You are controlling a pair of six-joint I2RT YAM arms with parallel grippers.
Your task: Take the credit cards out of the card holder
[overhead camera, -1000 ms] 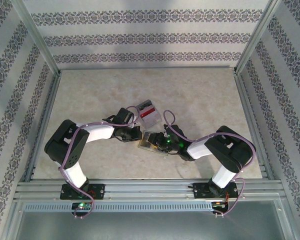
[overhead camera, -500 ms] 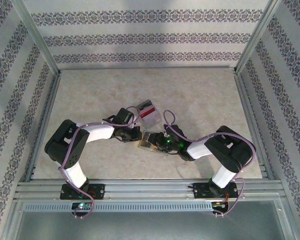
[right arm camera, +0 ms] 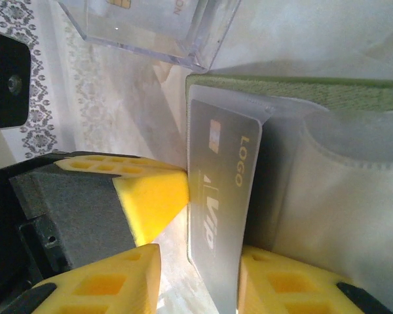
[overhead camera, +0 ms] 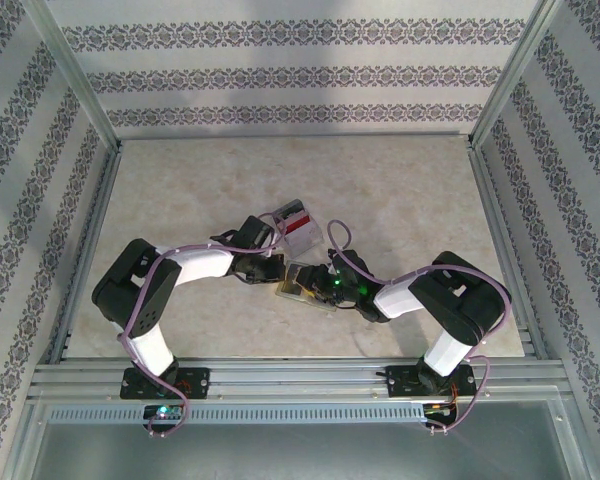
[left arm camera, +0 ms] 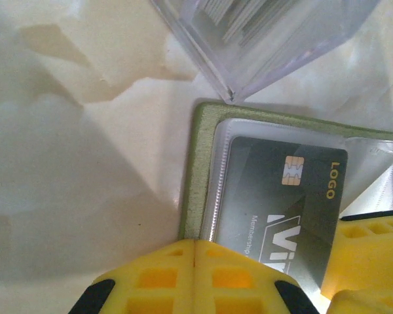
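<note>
Left fingers [left arm camera: 157, 282], pressed together, bear on the card holder's [left arm camera: 198, 170] edge at mid-surface [overhead camera: 400, 190]. Right fingers [right arm camera: 111, 288] sit partly apart astride the dark card [right arm camera: 216, 196], grip unclear. Hardly anything has shifted over the last second, so the card seems still partly sleeved.

- Table [overhead camera: 400, 190]: pale beige marbled top with metal rails along its left, right and near edges
- Card holder [overhead camera: 296, 286]: olive-green, lying open and flat near the table's middle
- Clear plastic box [overhead camera: 302, 234]: on the table just beyond the holder's far edge
</note>
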